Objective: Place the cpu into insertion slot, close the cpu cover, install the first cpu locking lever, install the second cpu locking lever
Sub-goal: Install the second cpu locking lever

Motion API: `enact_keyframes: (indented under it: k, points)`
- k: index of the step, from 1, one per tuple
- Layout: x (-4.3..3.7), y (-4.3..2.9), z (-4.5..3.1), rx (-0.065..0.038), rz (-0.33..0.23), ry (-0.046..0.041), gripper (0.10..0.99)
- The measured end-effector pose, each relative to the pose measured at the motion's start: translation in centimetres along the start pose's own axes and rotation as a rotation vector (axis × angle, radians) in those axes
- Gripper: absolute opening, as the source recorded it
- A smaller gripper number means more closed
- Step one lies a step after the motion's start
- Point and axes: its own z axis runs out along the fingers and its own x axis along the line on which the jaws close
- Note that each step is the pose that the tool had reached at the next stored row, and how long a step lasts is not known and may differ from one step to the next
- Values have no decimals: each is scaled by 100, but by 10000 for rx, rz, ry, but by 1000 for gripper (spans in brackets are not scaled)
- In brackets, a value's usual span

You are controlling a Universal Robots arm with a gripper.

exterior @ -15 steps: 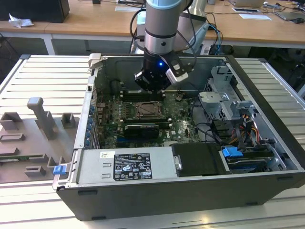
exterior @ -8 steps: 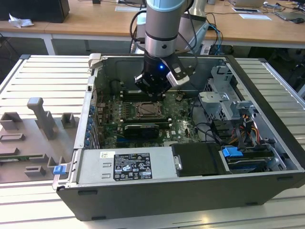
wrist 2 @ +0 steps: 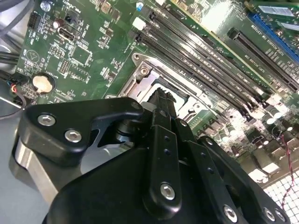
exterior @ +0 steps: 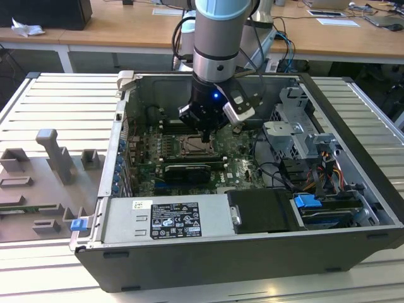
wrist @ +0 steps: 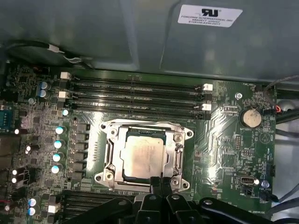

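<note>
Sitting flat in the insertion slot [wrist: 144,156], the cpu [wrist: 140,157] shows its pale metal top through the window of the cpu cover [wrist: 112,151], which seems to lie down around it. The gripper [wrist: 161,183] stands directly over the socket's near edge, fingertips drawn close together, apparently holding nothing. Memory slots [wrist: 135,95] run along the motherboard's [wrist: 224,149] far side.

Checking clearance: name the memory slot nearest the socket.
The memory slot bordering the cpu cover; its three siblings lie farther toward the case wall.
</note>
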Motion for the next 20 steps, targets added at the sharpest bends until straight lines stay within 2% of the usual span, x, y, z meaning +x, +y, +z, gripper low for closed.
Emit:
enact_keyframes:
  k: [4, 6, 11, 12, 13, 14, 17, 20]
  points:
    - [8, -104, -7, -5, 0, -1, 106]
    - [10, -118, -7, -9, 1, 0, 106]
    - [18, -216, -10, -44, 1, 1, 106]
    - [20, -240, -9, -80, 1, -1, 106]
    - [26, -247, -8, -301, 1, -19, 106]
    - [29, -250, -7, -568, 2, -41, 106]
    - [45, -319, -5, -623, 3, -45, 106]
    - [100, -329, -2, -679, 2, -50, 106]
